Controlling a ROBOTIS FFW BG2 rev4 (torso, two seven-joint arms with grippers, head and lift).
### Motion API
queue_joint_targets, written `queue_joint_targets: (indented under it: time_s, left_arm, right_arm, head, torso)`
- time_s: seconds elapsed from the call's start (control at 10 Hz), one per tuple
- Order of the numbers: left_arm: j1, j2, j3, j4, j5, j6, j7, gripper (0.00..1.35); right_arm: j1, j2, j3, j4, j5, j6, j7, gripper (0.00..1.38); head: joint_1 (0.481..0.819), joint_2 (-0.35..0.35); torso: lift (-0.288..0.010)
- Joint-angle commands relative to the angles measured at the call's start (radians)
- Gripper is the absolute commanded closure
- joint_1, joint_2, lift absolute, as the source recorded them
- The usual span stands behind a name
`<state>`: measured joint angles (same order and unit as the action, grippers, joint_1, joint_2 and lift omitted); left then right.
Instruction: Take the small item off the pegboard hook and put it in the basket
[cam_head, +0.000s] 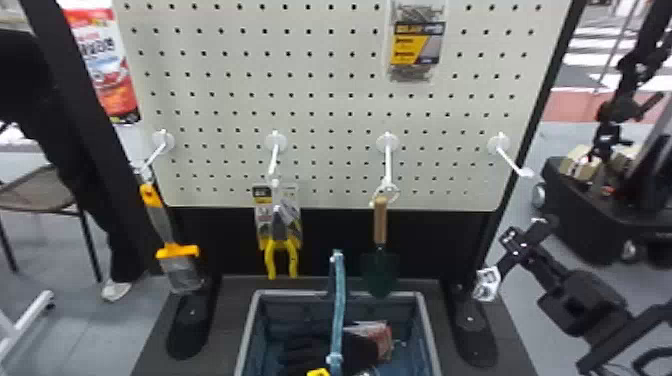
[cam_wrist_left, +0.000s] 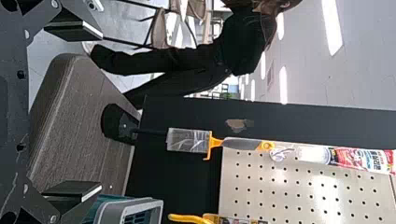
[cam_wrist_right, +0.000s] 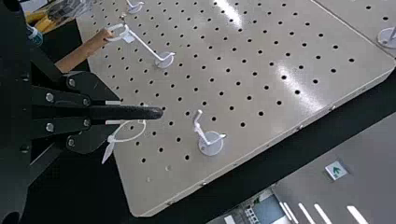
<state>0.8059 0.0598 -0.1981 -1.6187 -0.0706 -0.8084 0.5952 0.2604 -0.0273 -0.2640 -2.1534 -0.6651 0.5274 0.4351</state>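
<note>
Beside the hook (cam_wrist_right: 210, 143), the right gripper's (cam_wrist_right: 161, 113) fingers are clenching the small item (cam_wrist_right: 131, 139) by its thin loop; the left gripper's (cam_wrist_left: 100, 111) are standing apart. A shallow pinch could be letting it slip short of the basket (cam_head: 248, 330).

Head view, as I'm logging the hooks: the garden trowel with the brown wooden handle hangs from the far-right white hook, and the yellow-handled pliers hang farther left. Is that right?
Not quite. The head view shows the garden trowel on the third white hook from the left, one short of the far-right hook. The yellow-handled pliers do hang farther left.
</note>
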Motion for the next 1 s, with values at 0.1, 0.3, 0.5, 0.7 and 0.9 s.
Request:
queue_joint_targets:
  time_s: [0.1, 0.3, 0.5, 0.7, 0.9]
  left_arm:
    - [0.0, 0.0, 0.0, 0.0, 0.0, 0.0, 0.0, 0.17]
    - [-0.002, 0.0, -0.003, 0.0, 0.0, 0.002, 0.0, 0.17]
    - [-0.004, 0.0, -0.006, 0.0, 0.0, 0.005, 0.0, 0.17]
    - [-0.009, 0.005, -0.014, 0.002, 0.0, 0.006, 0.0, 0.17]
    - [-0.011, 0.005, -0.015, 0.002, 0.002, 0.008, 0.0, 0.17]
  right_arm:
    - [0.009, 0.001, 0.051, 0.061, -0.025, -0.032, -0.006, 1.27]
    - [-0.009, 0.0, 0.083, 0.105, -0.033, -0.037, -0.004, 1.27]
    - [-0.047, -0.02, 0.147, 0.196, -0.056, -0.047, 0.013, 1.27]
    - [-0.079, -0.026, 0.19, 0.26, -0.067, -0.05, 0.028, 1.27]
    - [-0.092, -0.037, 0.227, 0.306, -0.08, -0.052, 0.04, 1.27]
  head:
    - [0.549, 0.0]
    - [0.549, 0.0]
    - [0.549, 0.0]
    - [0.549, 0.0]
    - [0.549, 0.0]
  torso:
    - [-0.1]
    - [-0.1]
    - [-0.1]
    - [-0.1]
    - [-0.1]
